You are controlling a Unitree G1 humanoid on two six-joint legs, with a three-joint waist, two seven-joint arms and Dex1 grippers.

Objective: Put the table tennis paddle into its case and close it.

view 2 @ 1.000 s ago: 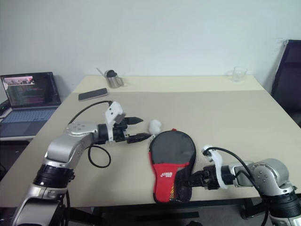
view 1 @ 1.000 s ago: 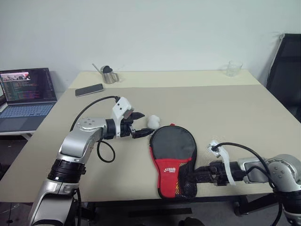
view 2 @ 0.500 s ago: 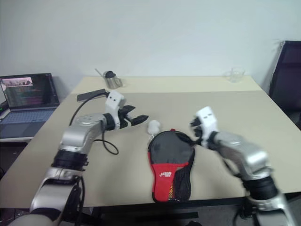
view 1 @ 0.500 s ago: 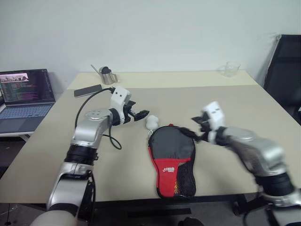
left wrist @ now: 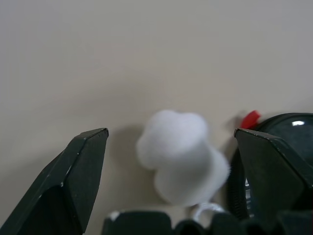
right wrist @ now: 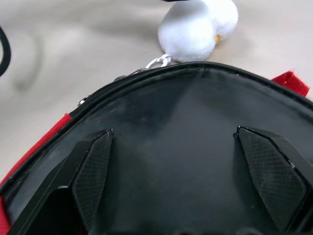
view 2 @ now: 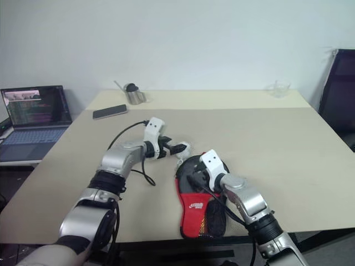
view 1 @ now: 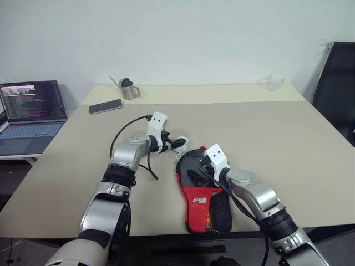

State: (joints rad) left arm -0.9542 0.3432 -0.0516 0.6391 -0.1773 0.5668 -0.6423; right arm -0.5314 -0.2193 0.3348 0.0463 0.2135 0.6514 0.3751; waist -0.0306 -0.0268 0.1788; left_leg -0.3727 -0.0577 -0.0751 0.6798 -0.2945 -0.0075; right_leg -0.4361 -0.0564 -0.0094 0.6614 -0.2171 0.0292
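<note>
Case (view 1: 202,191): small white logo on the red lower part, letters too small to read. Laptop (view 1: 32,113) (beyond the table's left edge): screen text illegible.

A plain white wall (view 1: 183,33) backs the beige table (view 1: 277,127), with a black chair (view 1: 335,77) at its right.

One case (view 1: 202,191) lies under the right gripper (view 1: 195,173), its black upper part beneath the spread fingers. One white fluffy pom-pom charm (left wrist: 182,155) sits between the fingers of the left gripper (view 1: 181,145), which are wide apart, just beside the case's top edge. Well beyond both grippers stand one phone (view 1: 105,106), one small metal pitcher (view 1: 128,88) and one clear glass (view 1: 274,81). One open laptop (view 1: 30,114) sits far off the left gripper's outer side.
</note>
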